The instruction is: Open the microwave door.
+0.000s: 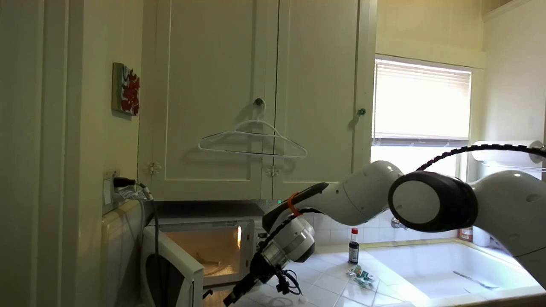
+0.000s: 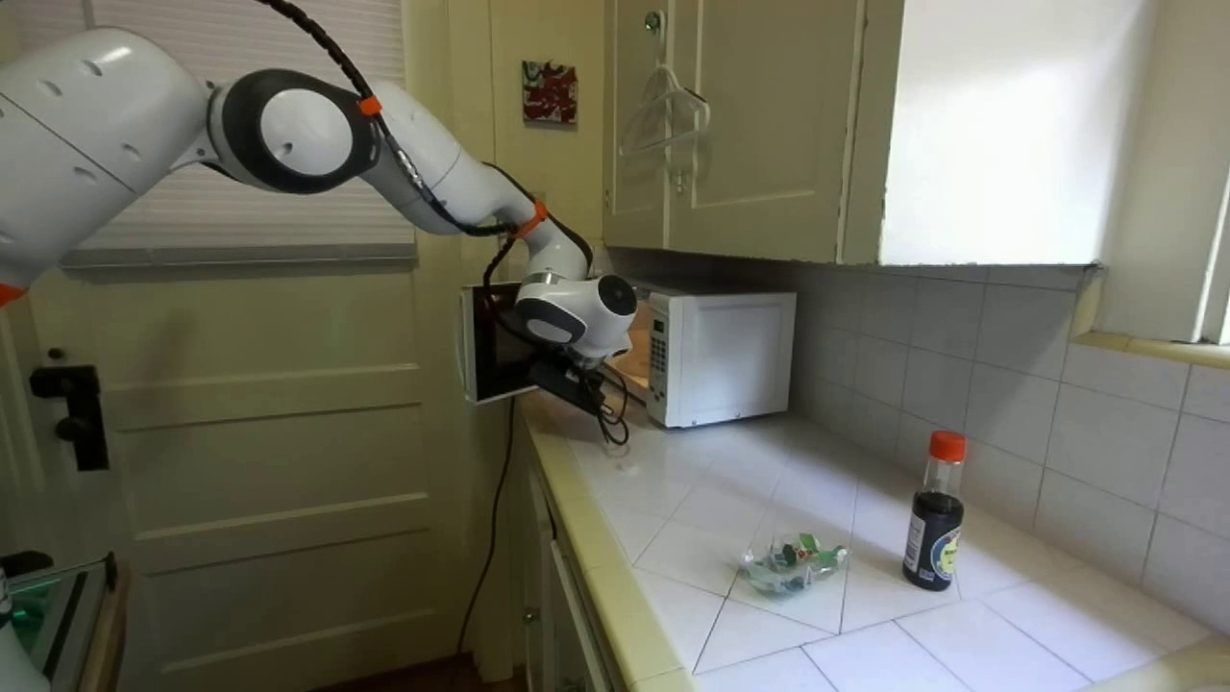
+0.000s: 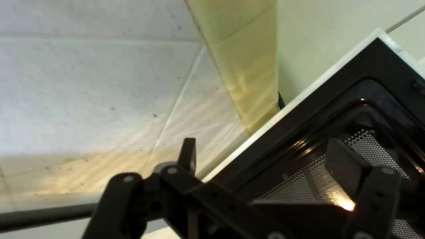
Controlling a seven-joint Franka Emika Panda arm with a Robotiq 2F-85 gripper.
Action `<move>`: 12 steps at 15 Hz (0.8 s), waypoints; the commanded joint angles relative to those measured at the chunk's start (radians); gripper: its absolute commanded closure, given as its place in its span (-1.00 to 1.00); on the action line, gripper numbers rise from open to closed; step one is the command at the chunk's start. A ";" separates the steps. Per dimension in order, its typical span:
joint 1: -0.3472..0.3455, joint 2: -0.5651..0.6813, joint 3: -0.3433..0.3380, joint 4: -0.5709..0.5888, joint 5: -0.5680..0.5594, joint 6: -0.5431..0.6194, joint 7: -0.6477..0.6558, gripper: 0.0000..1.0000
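The white microwave (image 1: 247, 256) stands on the counter beneath the cabinets, its cavity lit orange. Its door (image 1: 170, 264) is swung far out to the side in both exterior views. In the wrist view the dark inner face of the door (image 3: 292, 146) with its perforated screen lies beyond the fingers, its white rim running diagonally. My gripper (image 3: 265, 159) is open, with a wide gap and nothing held between its fingers. One finger shows against the counter, the other against the door's inner face; whether either touches the door I cannot tell. In an exterior view the gripper (image 1: 230, 298) points down in front of the cavity.
The tiled counter (image 2: 663, 490) has a yellow edge (image 3: 245, 66). On it are a red-capped bottle (image 2: 932, 524) and a crumpled clear package (image 2: 793, 565). A sink (image 1: 443, 273) lies beyond. A power cord (image 1: 156, 238) hangs across the door.
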 commanded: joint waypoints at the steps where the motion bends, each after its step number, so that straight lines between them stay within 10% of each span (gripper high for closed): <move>1: -0.075 -0.140 0.038 -0.246 0.136 0.085 -0.079 -1.00; 5: -0.104 -0.250 0.020 -0.418 0.255 0.063 -0.321 -1.00; 12: -0.053 -0.547 0.019 -0.774 0.635 0.457 -0.455 -1.00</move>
